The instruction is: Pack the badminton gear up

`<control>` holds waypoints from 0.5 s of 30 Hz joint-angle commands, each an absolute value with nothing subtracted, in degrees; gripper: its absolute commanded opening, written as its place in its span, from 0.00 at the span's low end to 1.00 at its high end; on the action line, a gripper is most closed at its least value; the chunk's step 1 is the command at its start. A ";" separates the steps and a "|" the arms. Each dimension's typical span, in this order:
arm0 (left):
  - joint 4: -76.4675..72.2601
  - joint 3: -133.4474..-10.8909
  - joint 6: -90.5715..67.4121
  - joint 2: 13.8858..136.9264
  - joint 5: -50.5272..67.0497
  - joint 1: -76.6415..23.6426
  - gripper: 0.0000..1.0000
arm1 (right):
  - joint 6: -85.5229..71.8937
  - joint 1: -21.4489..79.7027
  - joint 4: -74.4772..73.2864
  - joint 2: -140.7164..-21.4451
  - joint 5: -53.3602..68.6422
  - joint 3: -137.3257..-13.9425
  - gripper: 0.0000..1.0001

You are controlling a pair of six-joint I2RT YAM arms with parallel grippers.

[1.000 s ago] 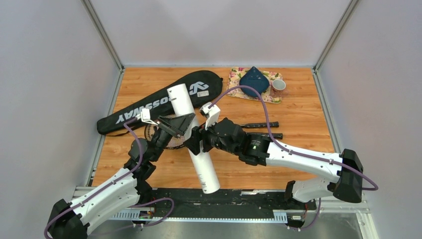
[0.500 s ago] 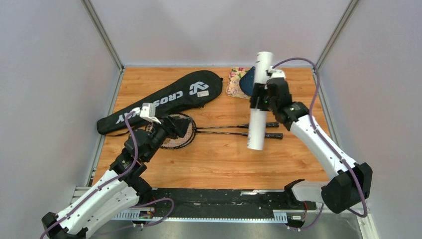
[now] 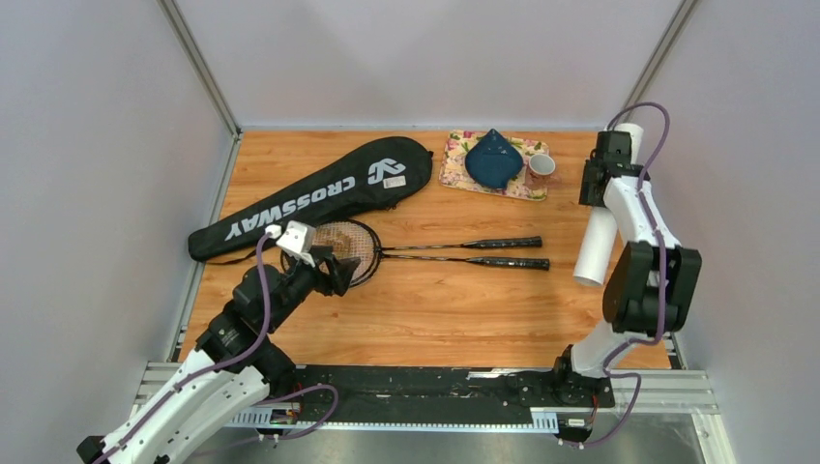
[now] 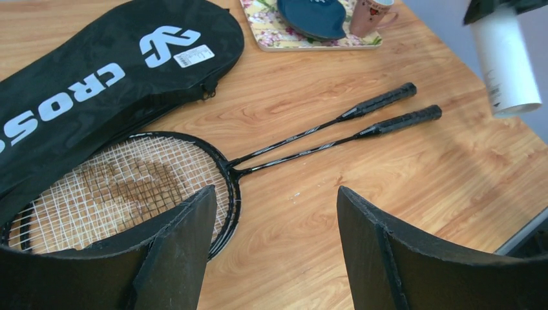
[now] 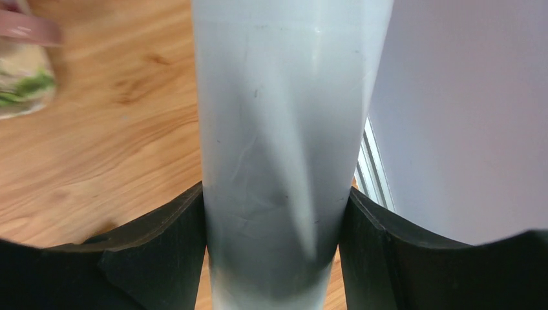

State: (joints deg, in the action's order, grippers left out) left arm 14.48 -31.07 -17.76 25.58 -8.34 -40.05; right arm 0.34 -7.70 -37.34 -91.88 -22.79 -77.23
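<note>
Tube swung R, gripped by R tool; L tool wide, empty.

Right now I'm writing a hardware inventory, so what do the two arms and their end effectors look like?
Both the left arm and right arm have white link shells, black joints and a purple cable looping alongside. The left end effector and right end effector each have two matte black, wedge-shaped fingers. No markings show on them.
</note>
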 commanded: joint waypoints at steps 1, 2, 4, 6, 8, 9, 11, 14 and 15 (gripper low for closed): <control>17.13 -30.06 -15.47 21.63 -6.24 -40.17 0.76 | 6.50 -9.84 -35.68 -100.53 -22.94 -82.43 0.40; 17.66 -30.75 -14.25 21.62 -6.15 -40.08 0.76 | 7.29 -9.76 -36.55 -102.29 -22.94 -83.83 0.40; 20.29 -32.07 -13.01 21.97 -6.85 -40.34 0.76 | 6.68 -10.11 -37.35 -106.16 -22.77 -85.51 0.44; 21.79 -33.05 -12.22 21.97 -7.99 -40.69 0.75 | 7.11 -10.37 -35.87 -108.10 -20.84 -85.17 0.48; 21.97 -32.78 -11.95 21.62 -8.00 -40.69 0.75 | 7.47 -10.20 -35.94 -110.72 -20.74 -85.95 0.50; 21.97 -32.70 -11.95 21.45 -8.09 -40.69 0.75 | 7.56 -10.20 -36.99 -111.61 -20.48 -86.83 0.51; 22.06 -32.78 -12.04 21.53 -8.00 -40.69 0.75 | 8.08 -10.28 -37.61 -114.33 -19.34 -88.50 0.54; 22.15 -32.96 -11.95 21.45 -8.00 -40.69 0.75 | 7.56 -10.28 -39.90 -117.32 -18.11 -91.58 0.58; 22.32 -33.22 -11.78 21.53 -8.00 -40.61 0.75 | 7.47 -10.20 -40.42 -117.77 -17.76 -91.93 0.59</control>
